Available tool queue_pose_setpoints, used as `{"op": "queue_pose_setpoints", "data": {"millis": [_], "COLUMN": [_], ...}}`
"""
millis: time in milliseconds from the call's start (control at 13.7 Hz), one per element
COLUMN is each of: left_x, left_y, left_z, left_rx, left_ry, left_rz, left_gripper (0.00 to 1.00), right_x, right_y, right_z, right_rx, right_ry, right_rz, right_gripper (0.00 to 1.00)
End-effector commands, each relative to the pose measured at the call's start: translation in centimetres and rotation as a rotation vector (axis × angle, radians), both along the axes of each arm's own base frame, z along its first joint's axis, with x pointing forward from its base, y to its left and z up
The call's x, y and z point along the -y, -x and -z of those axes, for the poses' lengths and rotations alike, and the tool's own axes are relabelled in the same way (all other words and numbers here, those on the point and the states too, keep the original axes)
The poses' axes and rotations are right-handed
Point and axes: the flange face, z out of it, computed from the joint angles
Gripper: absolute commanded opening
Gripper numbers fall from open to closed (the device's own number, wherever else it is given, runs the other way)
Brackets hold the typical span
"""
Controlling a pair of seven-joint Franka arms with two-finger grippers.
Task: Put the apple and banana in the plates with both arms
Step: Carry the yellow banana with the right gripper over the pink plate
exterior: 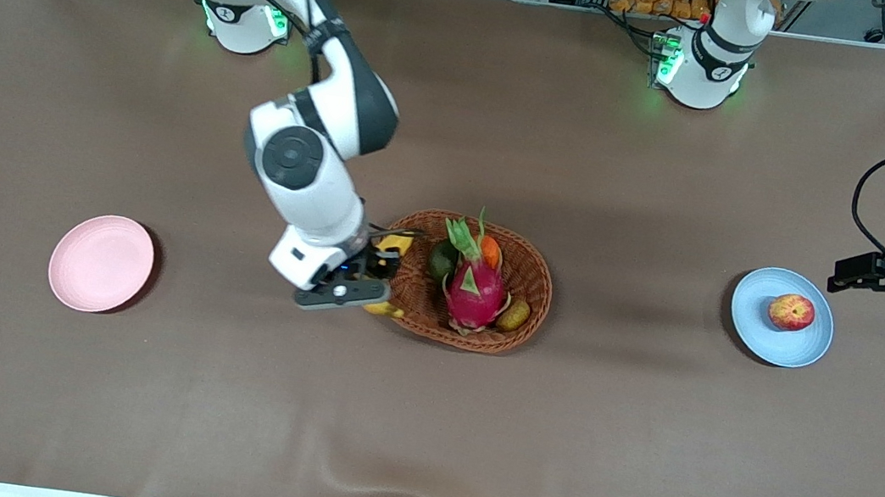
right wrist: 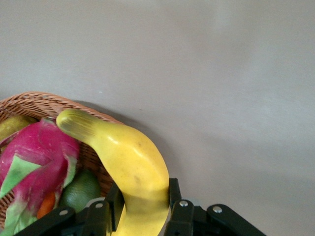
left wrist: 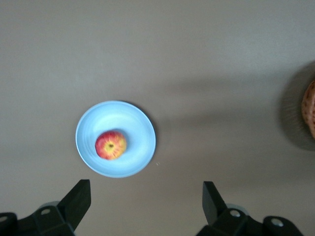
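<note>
1. My right gripper [exterior: 372, 273] hangs over the rim of the wicker basket [exterior: 528, 281] at its right-arm end, with its fingers clamped on the banana [right wrist: 125, 164].
2. From the front my own wrist hides most of the banana; only its two yellow ends show beside the gripper.
3. In the right wrist view the banana's darker tip rises over the basket's edge, while its lower end is cut off by the frame.
4. The dragon fruit [exterior: 474, 285] fills the basket's middle; the green, orange and olive fruits around it are partly hidden.
5. My left gripper [left wrist: 145, 201] is moving at the left-arm end of the table, fingers spread wide and holding nothing.
6. The apple [exterior: 791, 312] sits in the blue plate [exterior: 757, 328].
7. The pink plate [exterior: 101, 263] lies bare toward the right arm's end, well apart from the basket.
</note>
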Motion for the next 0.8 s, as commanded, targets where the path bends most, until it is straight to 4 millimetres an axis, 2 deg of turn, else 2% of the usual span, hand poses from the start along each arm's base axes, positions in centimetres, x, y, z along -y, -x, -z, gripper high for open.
{"op": "queue_pose_setpoints", "data": {"millis": [0, 146, 219, 438, 583, 729], "left_x": [0.5, 0.6, 0.6, 0.8, 1.2, 1.4], "left_y": [2.5, 4.3, 4.8, 5.6, 5.4, 5.3], "left_z": [-3.7, -6.1, -6.9, -8.9, -10.9, -11.8], "left_rx": [-0.017, -0.027, -0.024, 0.000, 0.045, 0.063], "left_ry": [0.013, 0.006, 0.005, -0.010, -0.036, -0.032], "left_rz": [-0.096, -0.124, -0.122, -0.114, -0.104, -0.123], "left_gripper": [1.00, 1.00, 1.00, 1.00, 1.00, 1.00], "right_x": [4.9, 9.0, 12.2, 22.7, 27.5, 32.5], "right_y": [-0.8, -1.6, -2.3, -3.1, -2.5, -1.8], "right_z": [-3.0, -4.2, -4.0, -2.7, -2.3, -0.7], "right_rx": [-0.020, -0.058, -0.078, -0.112, -0.130, -0.164], "right_ry": [0.006, 0.027, 0.038, 0.053, 0.055, 0.054], "right_rz": [0.061, 0.102, 0.123, 0.079, 0.060, 0.059], "right_gripper": [0.12, 0.12, 0.12, 0.12, 0.13, 0.14]}}
